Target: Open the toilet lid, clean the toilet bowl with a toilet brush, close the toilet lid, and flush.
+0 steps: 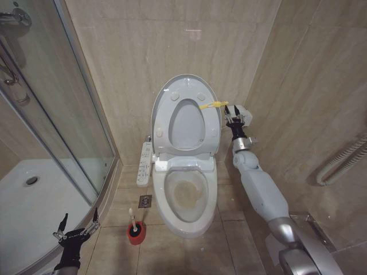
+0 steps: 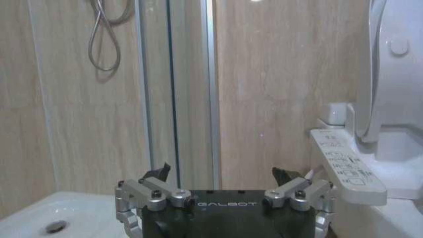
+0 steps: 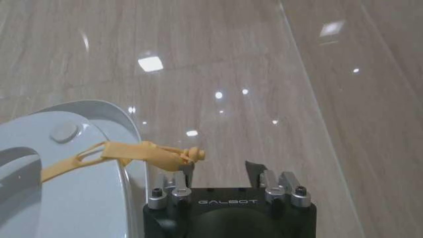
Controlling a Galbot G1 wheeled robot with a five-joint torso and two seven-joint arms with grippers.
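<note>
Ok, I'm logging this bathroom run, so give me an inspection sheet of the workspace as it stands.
Surface: beige tiled floor.
Job's things: toilet lid raised against the wall; toilet bowl stained brownish; toilet brush standing in red holder.
Clutter: yellow strap on the lid's edge.
Grippers: right gripper open beside the strap; left gripper open, low near the shower tray.
Cables: shower hose.
Surroundings: control panel, floor drain.

Right arm's stretched forward and up, silver-and-white segments nearly straight, with the black right gripper (image 1: 237,114) at its end, fingers parted a bit. Left arm's hanging low at the bottom left, black left gripper (image 1: 76,224) with fingers spread wide apart, nothing held.
</note>
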